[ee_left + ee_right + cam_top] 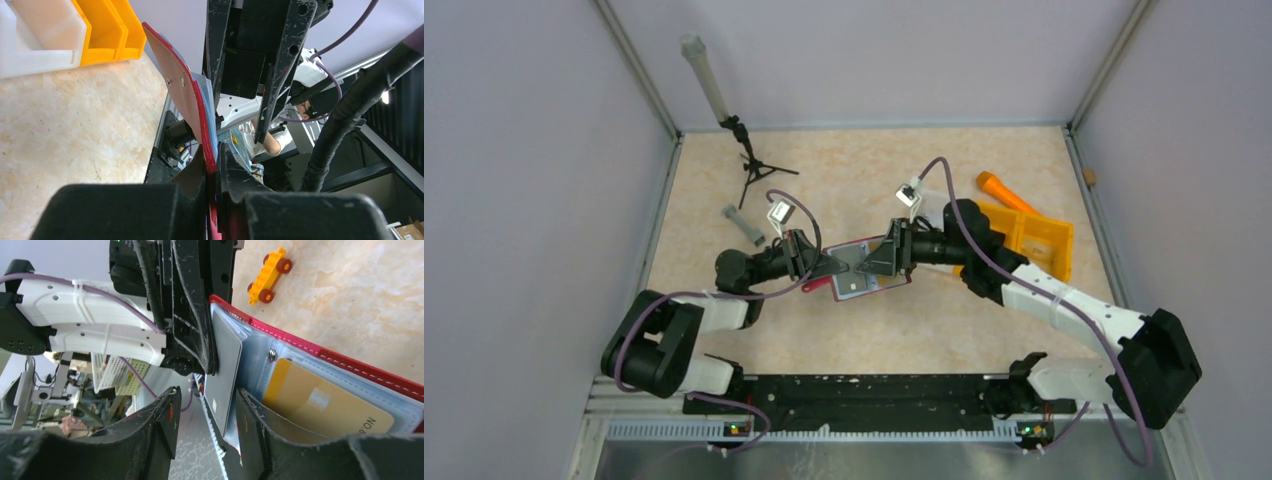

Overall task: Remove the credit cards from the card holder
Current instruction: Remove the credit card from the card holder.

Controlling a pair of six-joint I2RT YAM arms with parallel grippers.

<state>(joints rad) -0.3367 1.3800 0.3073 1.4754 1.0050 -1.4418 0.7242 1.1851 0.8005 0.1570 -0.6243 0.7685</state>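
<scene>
right gripper point(206, 397) was closest to the lens in its wrist view: jaws spread, straddling the grey-silver card point(226, 360) with a gap on one side, so not pinching it. How far that card was out of its clear sleeve point(257, 355) I couldn't tell. The tan-yellow card point(320, 405) sat fully seated in the next pocket. The card holder point(360, 371) was open, mid-table between the arms, one edge clamped by the left gripper point(212, 167) (fingers pressed together on the red edge). Risks as I judged them: an off-centre close grabs sleeve plus card, and the pull then drags the holder out of the left pinch. A shallow bite on a slick card slips, and a skewed pull jams the card in the sleeve.
</scene>
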